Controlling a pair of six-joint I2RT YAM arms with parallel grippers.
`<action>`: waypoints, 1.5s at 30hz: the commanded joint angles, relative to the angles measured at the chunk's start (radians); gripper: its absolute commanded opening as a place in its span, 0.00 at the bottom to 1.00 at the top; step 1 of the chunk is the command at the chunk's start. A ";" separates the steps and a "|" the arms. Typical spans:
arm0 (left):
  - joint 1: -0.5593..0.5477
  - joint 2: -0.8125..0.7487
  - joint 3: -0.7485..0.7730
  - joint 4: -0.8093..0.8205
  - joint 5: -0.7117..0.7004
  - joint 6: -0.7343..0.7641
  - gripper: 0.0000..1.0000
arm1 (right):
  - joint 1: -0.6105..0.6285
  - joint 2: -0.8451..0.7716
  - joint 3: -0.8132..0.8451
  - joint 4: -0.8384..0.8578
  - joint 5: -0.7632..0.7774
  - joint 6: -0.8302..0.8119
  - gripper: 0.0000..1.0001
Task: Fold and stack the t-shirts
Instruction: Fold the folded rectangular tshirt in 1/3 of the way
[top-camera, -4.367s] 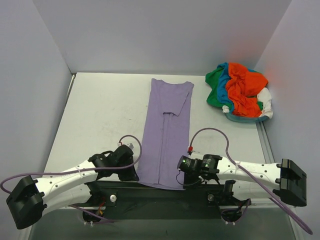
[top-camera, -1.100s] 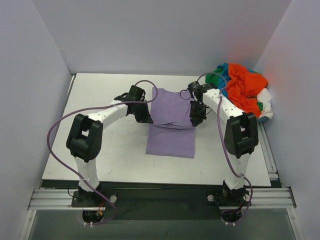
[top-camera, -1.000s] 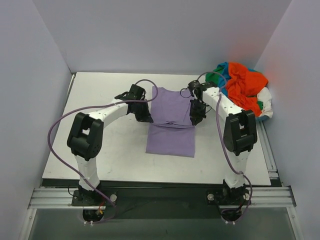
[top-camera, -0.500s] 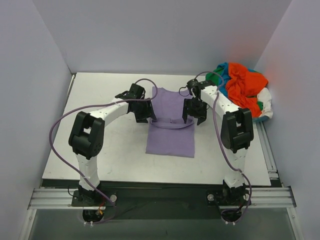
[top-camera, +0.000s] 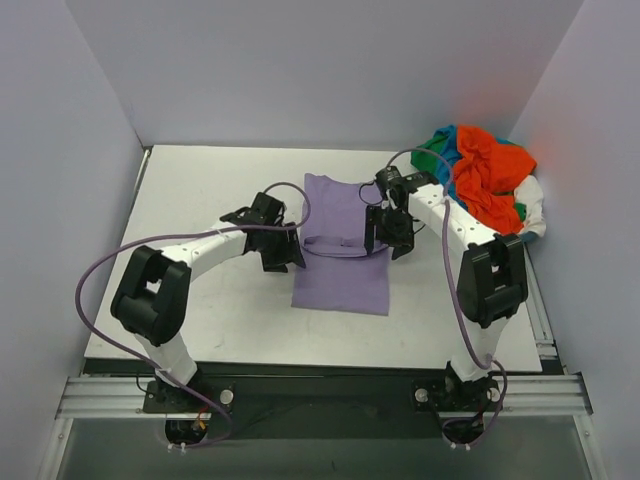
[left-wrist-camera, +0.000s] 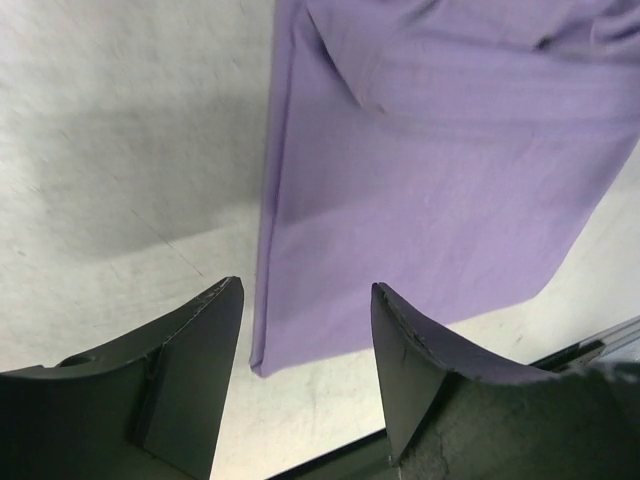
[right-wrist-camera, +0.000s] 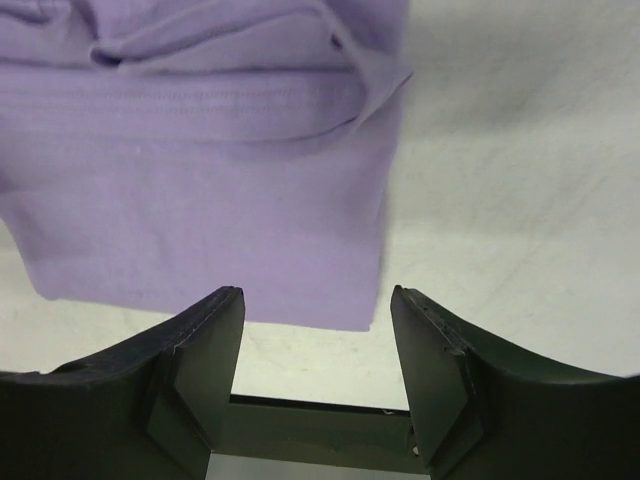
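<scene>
Item: lavender t-shirt (top-camera: 342, 262), one, folded to a compact oblong and lying flat on the white table (top-camera: 200, 200) at the centre of the top view. A creased ridge crosses it about halfway up, where the cloth bunches slightly. Item: heap of t-shirts (top-camera: 488, 180), crumpled, in the upper right of the top view against the far right edge of the table. Orange-red lies uppermost, with green and teal-blue at its left and white at its right. The heap is well apart from the folded shirt. Item: left gripper (left-wrist-camera: 306, 287), beside the shirt's left edge in the top view. Its fingers (left-wrist-camera: 195, 360) are spread wide with nothing between them, and in its wrist view the shirt's edge and one corner lie on the table beyond them. Item: right gripper (right-wrist-camera: 316, 292), at the shirt's right edge near the ridge. Its fingers (right-wrist-camera: 440, 370) are likewise spread wide and hold nothing. Its wrist view shows the ridge, the hem and one corner of the shirt, with bare table to the right.
</scene>
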 joint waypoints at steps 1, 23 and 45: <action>-0.059 -0.091 -0.022 0.086 0.010 0.008 0.64 | 0.053 -0.055 -0.053 0.022 -0.041 0.007 0.61; -0.263 0.021 -0.288 0.565 0.093 -0.006 0.63 | 0.116 0.198 0.079 0.096 -0.068 0.147 0.59; -0.311 -0.080 -0.433 0.408 0.057 0.059 0.64 | 0.044 0.417 0.490 0.093 0.010 0.237 0.59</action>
